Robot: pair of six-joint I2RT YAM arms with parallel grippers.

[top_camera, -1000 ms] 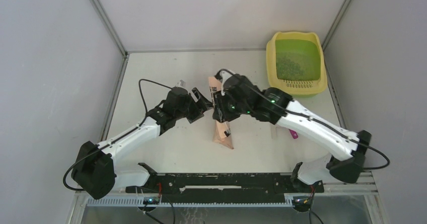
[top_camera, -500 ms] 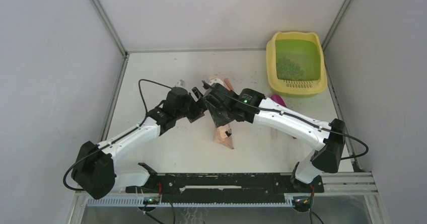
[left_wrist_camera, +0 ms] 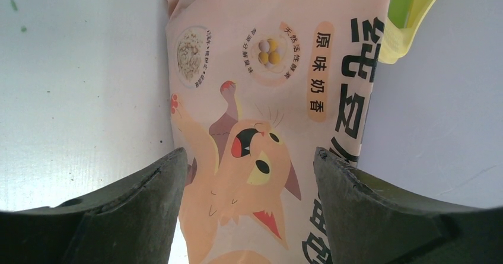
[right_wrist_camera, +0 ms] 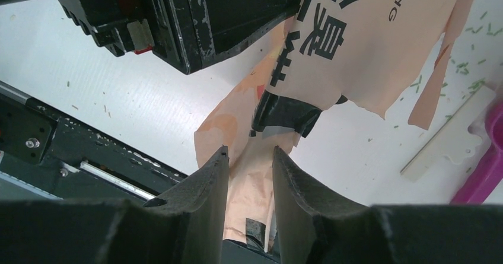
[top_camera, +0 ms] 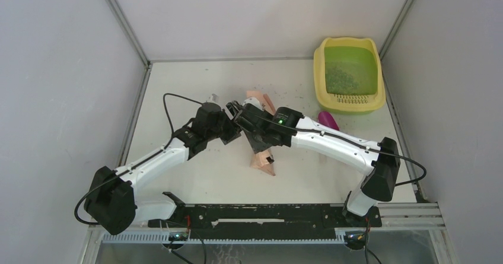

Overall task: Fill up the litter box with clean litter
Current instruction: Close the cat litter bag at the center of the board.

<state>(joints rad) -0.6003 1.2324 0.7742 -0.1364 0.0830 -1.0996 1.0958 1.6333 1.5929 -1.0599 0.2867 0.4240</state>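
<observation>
A white table fills the middle; pale grey walls stand to its left, right and far side; metal corner posts rise from its far corners; a black rail runs along its near edge; the light is even.

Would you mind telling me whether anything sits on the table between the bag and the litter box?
Only small things. The bag lies mid-table, the litter box at the far right corner. Between them the table carries scattered litter, and the pink scoop lies just in front of the box's step. Nothing tall blocks the way.
</observation>
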